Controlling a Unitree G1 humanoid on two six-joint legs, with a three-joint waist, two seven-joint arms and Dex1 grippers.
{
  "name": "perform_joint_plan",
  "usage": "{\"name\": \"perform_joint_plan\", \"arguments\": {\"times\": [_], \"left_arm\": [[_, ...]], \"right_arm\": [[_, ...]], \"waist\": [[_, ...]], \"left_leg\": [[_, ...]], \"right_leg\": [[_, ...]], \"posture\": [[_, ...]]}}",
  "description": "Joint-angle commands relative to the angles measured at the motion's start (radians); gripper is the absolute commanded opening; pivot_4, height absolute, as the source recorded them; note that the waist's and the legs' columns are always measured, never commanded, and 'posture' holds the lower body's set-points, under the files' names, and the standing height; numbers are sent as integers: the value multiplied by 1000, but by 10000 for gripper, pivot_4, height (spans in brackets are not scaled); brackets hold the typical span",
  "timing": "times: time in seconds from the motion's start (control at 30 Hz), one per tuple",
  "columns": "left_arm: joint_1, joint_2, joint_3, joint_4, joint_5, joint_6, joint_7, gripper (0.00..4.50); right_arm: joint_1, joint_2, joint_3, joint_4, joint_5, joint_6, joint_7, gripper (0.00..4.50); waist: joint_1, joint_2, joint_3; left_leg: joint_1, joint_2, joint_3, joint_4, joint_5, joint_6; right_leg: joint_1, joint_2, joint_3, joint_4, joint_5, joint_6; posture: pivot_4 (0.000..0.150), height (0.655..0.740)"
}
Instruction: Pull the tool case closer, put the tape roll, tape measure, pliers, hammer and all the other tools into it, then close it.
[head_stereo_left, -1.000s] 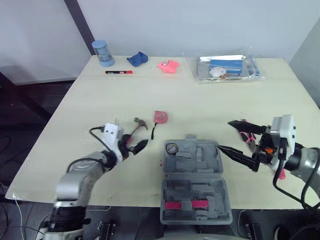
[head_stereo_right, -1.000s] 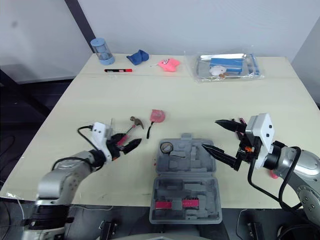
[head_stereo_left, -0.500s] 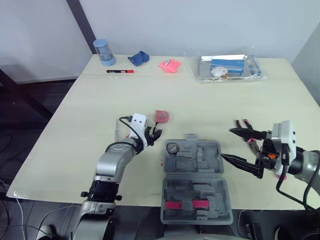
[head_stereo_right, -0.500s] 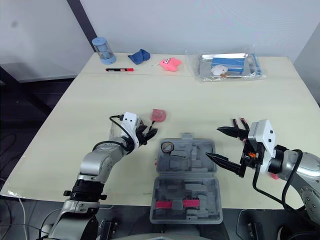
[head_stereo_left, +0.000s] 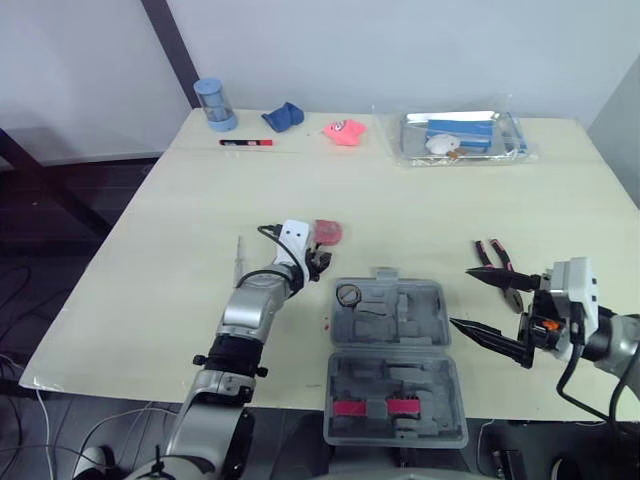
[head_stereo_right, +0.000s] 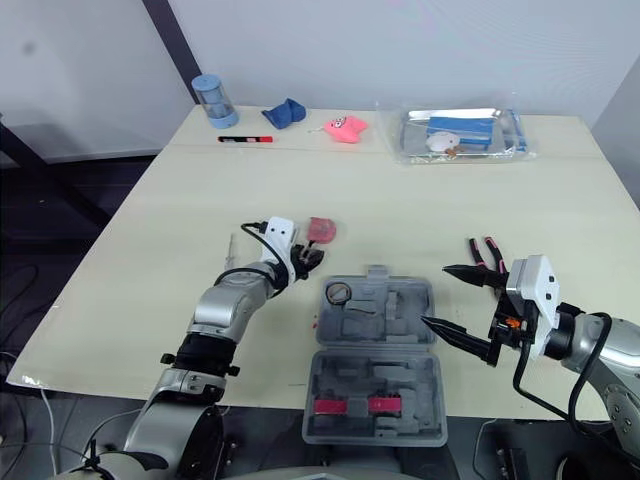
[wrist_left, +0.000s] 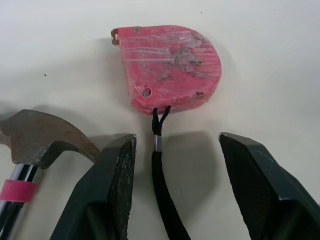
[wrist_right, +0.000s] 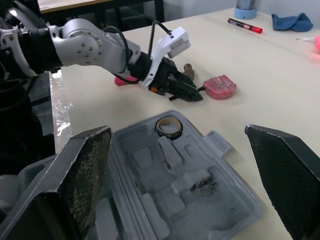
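Observation:
The grey tool case (head_stereo_left: 428, 312) lies open near the table's front edge, with a tape roll (head_stereo_left: 346, 295) in its far left pocket. The pink tape measure (wrist_left: 170, 67) lies just beyond the case's left corner. My left gripper (head_stereo_left: 318, 262) points at it, open, its fingers (wrist_left: 117, 185) on either side of the measure's black strap (wrist_left: 161, 170) and clear of it. The hammer's head (wrist_left: 40, 140) lies beside the left finger. Pink-handled pliers (head_stereo_left: 497, 258) lie right of the case. My right gripper (head_stereo_left: 465, 298) hovers wide open and empty at the case's right side.
Along the far edge stand a blue cup (head_stereo_left: 213, 103), a red and black marker (head_stereo_left: 245, 142), a blue cloth (head_stereo_left: 283, 116), a pink toy (head_stereo_left: 344, 131) and a clear bag (head_stereo_left: 460, 135) of items. Pink pieces (head_stereo_left: 370, 407) sit in the case's near half.
My left gripper has moved right and away from me, from beside the hammer to the tape measure's strap, and its fingers have narrowed. My right gripper has drifted slightly right, still wide open.

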Motion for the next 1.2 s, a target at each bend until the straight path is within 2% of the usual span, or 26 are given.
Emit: {"name": "perform_joint_plan", "arguments": {"times": [0.03, 0.07, 0.1, 0.4, 0.77, 1.0, 1.2], "left_arm": [[-1, -14, -11, 26, 15, -19, -6, 9823], [0, -16, -11, 28, 17, -23, -8, 6353], [1, -17, -14, 31, 21, -29, -12, 342], [40, -3, -25, -3, 39, -50, -45, 342], [333, 125, 26, -443, -37, 151, -124, 342], [619, 232, 127, -784, -146, 328, -175, 342], [746, 264, 191, -906, -208, 388, -175, 342]], "right_arm": [[1, 4, -31, -11, 2, -21, 1, 45000], [1, 3, -31, -11, 2, -21, 0, 45000], [2, 3, -32, -12, 2, -21, 0, 45000], [14, 6, -30, -16, -3, -25, -1, 45000], [32, -4, -33, -19, 10, -21, 31, 45000], [14, -29, -29, -38, 36, 18, 34, 45000], [6, -50, -27, -48, 59, 45, 45, 45000]], "waist": [[0, 0, 0], [1, 0, 0], [2, 0, 0], [0, 0, 0], [-4, 1, 0], [-15, 1, 0], [-1, 1, -1]], "left_leg": [[0, 0, 0, 0, 0, 0], [0, 0, 0, 0, 0, 0], [0, 0, 0, 1, 0, 0], [-1, -1, -1, 2, 0, 0], [0, 0, -1, 2, 0, 0], [2, 2, -1, -4, 0, 0], [2, 2, -2, -4, -2, 3]], "right_leg": [[0, 0, 0, 0, 0, 0], [0, 0, 0, 0, 0, 0], [0, 0, 0, 0, 0, 0], [0, -1, -1, 0, 0, 1], [0, -1, 1, 0, 0, 1], [0, -1, 8, -3, 0, 1], [0, -1, 9, -3, 1, 1]], "posture": [[1500, 7400], [1500, 7400], [1500, 7400], [1500, 7400], [1500, 7400], [1500, 7400], [1500, 7400]]}}
